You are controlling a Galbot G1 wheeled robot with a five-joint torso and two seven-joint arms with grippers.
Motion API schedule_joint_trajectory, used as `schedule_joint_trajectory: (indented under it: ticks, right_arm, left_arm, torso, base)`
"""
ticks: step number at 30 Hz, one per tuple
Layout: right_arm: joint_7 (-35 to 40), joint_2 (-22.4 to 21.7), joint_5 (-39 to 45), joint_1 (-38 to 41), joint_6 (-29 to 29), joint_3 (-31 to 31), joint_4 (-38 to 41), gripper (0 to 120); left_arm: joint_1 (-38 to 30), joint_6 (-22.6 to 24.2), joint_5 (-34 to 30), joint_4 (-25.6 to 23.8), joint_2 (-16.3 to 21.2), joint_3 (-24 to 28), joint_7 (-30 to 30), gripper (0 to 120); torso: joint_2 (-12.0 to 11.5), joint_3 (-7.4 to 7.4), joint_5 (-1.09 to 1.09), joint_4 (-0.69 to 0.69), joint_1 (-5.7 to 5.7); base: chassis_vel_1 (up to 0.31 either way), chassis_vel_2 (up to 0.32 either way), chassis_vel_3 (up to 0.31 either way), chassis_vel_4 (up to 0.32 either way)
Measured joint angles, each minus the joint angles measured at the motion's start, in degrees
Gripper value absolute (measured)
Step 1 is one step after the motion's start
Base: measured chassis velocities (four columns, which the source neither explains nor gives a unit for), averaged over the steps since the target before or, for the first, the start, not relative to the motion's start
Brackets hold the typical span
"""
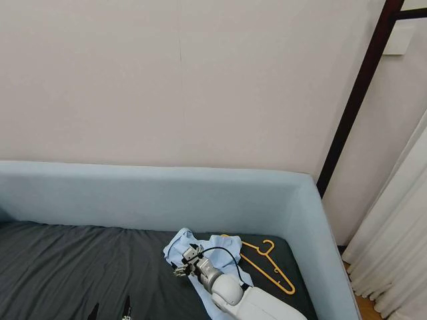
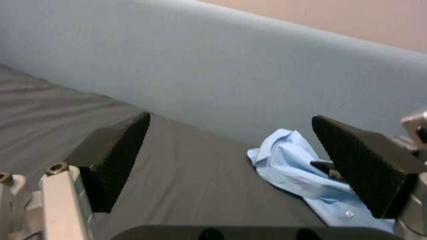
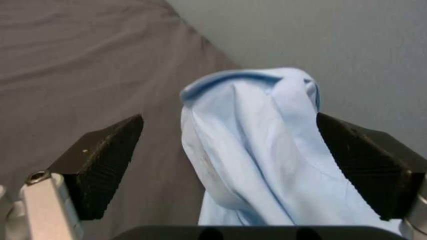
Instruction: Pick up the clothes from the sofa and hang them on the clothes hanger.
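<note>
Right end effector [image 1: 183,263] spread wide open directly over crumpled light blue shirt [image 1: 181,243] on dark sofa seat [image 1: 67,273], orange hanger [image 1: 268,264] to its right, left end effector [image 1: 110,311] open, empty, to its left.

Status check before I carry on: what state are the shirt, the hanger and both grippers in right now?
Light blue shirt: crumpled on the dark sofa cushion.
Orange hanger: lying flat on the cushion beside the shirt, nothing hung on it.
Right gripper: open, fingers either side of a raised fold of the shirt.
Left gripper: open, holding nothing, over bare cushion.
</note>
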Motion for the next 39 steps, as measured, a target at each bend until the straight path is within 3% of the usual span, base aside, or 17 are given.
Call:
schedule_joint_trajectory:
  ticks: [12, 24, 39]
  right_arm:
    - [-2.8, 6.0, -11.0, -0.6, 6.8, 3.1, -14.1, 94]
    - [-3.1, 8.8, -21.2, -0.7, 11.4, 4.8, -19.6, 88]
    - [-3.4, 11.2, -23.8, 0.5, 12.7, 5.7, -25.9, 31]
  left_arm:
    - [0.8, 0.0, 0.3, -0.7, -0.4, -0.6, 0.0, 94]
    - [1.3, -0.2, 0.5, -1.0, -1.1, -0.9, 0.1, 94]
    - [1.5, -0.6, 0.4, -1.3, -1.3, -1.1, 0.2, 94]
  torso:
    - [0.0, 0.00, 0.01, 0.00, 0.00]
    - [0.0, 0.00, 0.01, 0.00, -0.01]
    - [0.0, 0.00, 0.01, 0.01, -0.01]
  base:
    - [0.000, 0.000, 0.000, 0.000]
    - [0.000, 0.000, 0.000, 0.000]
    - [0.000, 0.000, 0.000, 0.000]
